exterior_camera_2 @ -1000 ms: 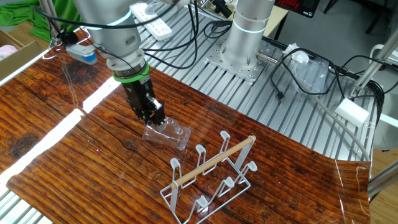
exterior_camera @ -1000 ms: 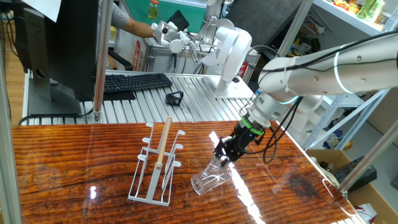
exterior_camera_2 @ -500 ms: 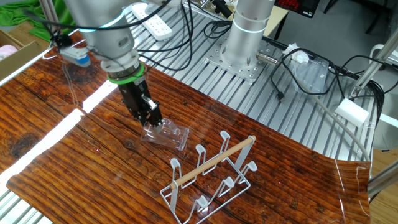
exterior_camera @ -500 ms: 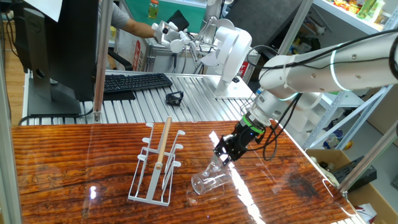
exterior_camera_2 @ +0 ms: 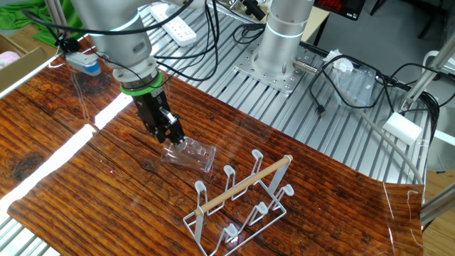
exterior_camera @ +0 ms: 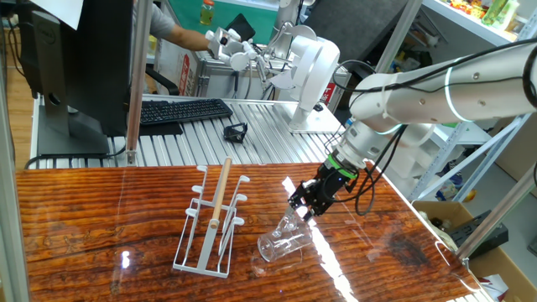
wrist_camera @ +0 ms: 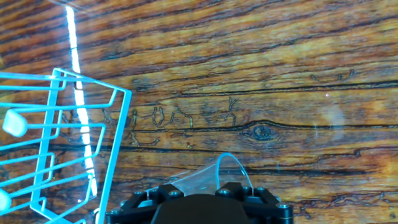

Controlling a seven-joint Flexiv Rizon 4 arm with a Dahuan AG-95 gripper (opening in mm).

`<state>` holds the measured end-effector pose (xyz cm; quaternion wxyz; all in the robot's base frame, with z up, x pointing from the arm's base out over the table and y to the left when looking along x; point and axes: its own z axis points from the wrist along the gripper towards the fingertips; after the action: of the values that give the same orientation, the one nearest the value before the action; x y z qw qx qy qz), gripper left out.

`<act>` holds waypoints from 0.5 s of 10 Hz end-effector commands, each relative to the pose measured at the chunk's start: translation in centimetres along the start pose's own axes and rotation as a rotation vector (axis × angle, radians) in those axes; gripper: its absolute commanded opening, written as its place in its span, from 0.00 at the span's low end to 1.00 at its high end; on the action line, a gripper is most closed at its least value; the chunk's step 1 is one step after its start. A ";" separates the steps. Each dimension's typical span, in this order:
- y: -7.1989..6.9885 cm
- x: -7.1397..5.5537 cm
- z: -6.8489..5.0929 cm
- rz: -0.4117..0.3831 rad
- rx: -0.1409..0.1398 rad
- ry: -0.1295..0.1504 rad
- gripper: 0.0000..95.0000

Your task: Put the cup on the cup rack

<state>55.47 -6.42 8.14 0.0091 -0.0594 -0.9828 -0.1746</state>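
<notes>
- The cup [exterior_camera: 283,238] lies on its side on the wooden bench [exterior_camera: 101,218], just beside the white wire cup rack [exterior_camera: 211,220], its open mouth turned away from me and its base end under my gripper [exterior_camera: 299,206].
- In the other fixed view the cup [exterior_camera_2: 189,155] lies between my gripper [exterior_camera_2: 175,137] and the cup rack [exterior_camera_2: 242,199], and my jaws stand at its near end. I cannot tell whether they are parted or closed on the glass, nor whether they touch it.
- The hand view shows only a clear curved edge of the cup [wrist_camera: 214,175] rising in front of my gripper housing, with the cup rack [wrist_camera: 59,146] off to one side.
- I judge the cup to be light, rigid and smooth: clear glass that slips easily and could crack under a hard squeeze or a knock against the wire.
- Lying down, it can roll across the bench if I nudge it off centre.
- I judge the best hold to be across the round wall near the base, jaws square to the axis, with moderate pressure.
</notes>
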 end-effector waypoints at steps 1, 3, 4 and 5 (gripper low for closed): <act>0.0 -0.3 -0.4 0.008 0.010 -0.003 0.60; 0.0 -0.8 -0.8 0.014 0.033 -0.006 0.60; 0.0 -0.9 -1.0 0.016 0.051 -0.009 0.60; 0.1 -0.9 -1.0 0.020 0.059 -0.011 0.60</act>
<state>56.47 -6.72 9.11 0.0077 -0.0701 -0.9870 -0.1441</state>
